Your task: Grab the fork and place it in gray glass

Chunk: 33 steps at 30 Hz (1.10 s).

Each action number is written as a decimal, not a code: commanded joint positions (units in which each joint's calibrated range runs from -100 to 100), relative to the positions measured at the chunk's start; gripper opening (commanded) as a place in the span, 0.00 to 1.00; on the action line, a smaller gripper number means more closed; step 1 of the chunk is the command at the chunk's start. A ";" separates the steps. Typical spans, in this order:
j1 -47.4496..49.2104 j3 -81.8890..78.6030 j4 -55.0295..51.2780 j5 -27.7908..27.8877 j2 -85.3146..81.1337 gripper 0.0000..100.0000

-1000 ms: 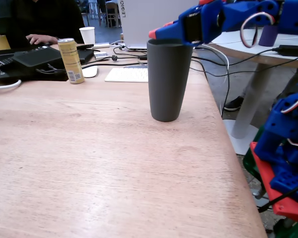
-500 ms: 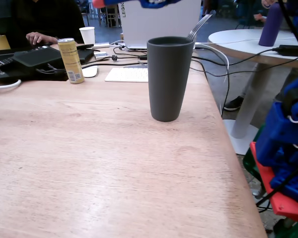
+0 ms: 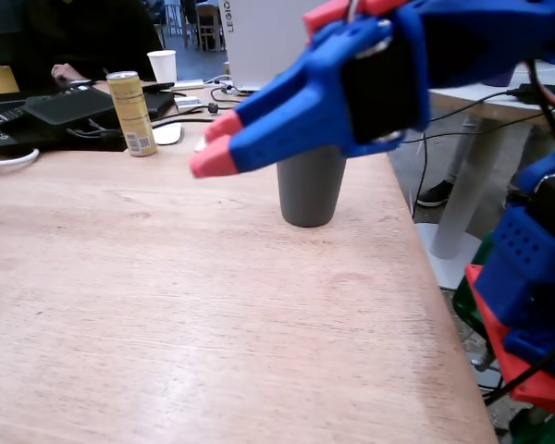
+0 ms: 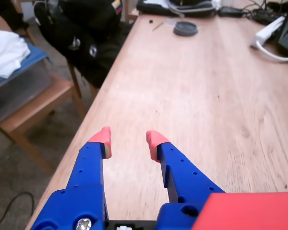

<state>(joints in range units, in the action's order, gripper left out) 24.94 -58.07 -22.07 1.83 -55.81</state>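
The gray glass (image 3: 310,190) stands upright on the wooden table, right of centre in the fixed view; its top is hidden behind my gripper. My blue gripper (image 3: 215,146) with pink fingertips hovers in the air in front of and above the glass, pointing left. In the wrist view the gripper (image 4: 128,139) is open and empty over the table's edge. The fork does not show in either view.
A yellow drink can (image 3: 131,113), a white paper cup (image 3: 163,67) and a black keyboard (image 3: 65,104) sit at the back left. The table edge (image 3: 425,268) runs close to the glass. The wrist view shows a dark round lid (image 4: 186,29) and a wooden chair (image 4: 33,103).
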 commanded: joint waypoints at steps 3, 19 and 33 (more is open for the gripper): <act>-5.31 -5.97 0.72 0.10 -8.68 0.16; -6.67 -34.95 -0.26 -0.54 -38.52 0.00; -3.79 -41.55 -13.89 -4.15 -41.18 0.00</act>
<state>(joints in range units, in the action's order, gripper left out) 20.81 -99.10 -35.49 0.42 -96.54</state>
